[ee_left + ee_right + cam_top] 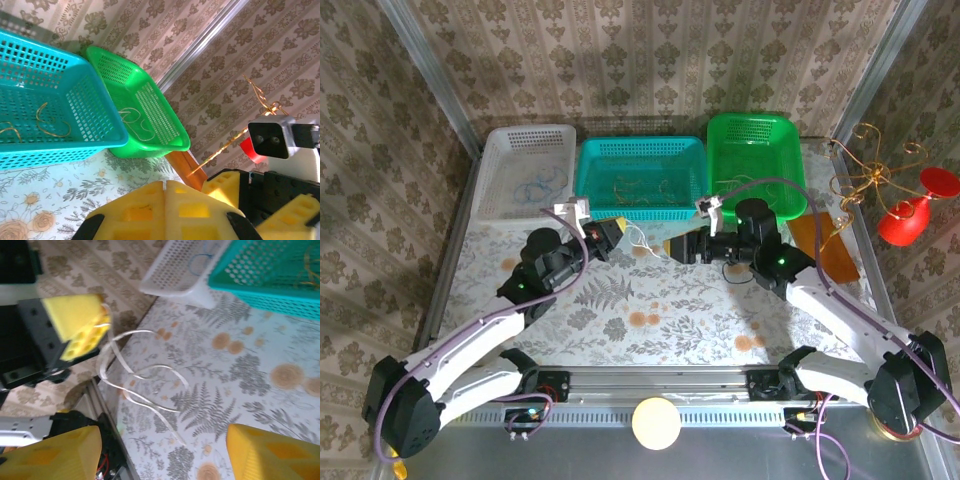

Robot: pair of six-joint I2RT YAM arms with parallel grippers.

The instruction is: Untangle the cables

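A pale white cable (142,377) hangs in loose loops above the floral table, pinched at one end by my left gripper (617,232), whose yellow fingers (80,322) show in the right wrist view. In the left wrist view the left gripper (165,186) has its jaws pressed together and the cable itself is hidden. My right gripper (162,435) is open, its fingers wide apart, just right of the dangling cable (640,240) and facing it. The right gripper (677,245) touches nothing. Other cables lie sorted: blue (542,186), gold (640,186), pale (135,120).
Along the back stand a white basket (498,205), a teal basket (695,165) and a green basket (790,140). A gold curly wire stand (865,170), a red object (910,215) and an orange-brown board (825,245) sit at the right.
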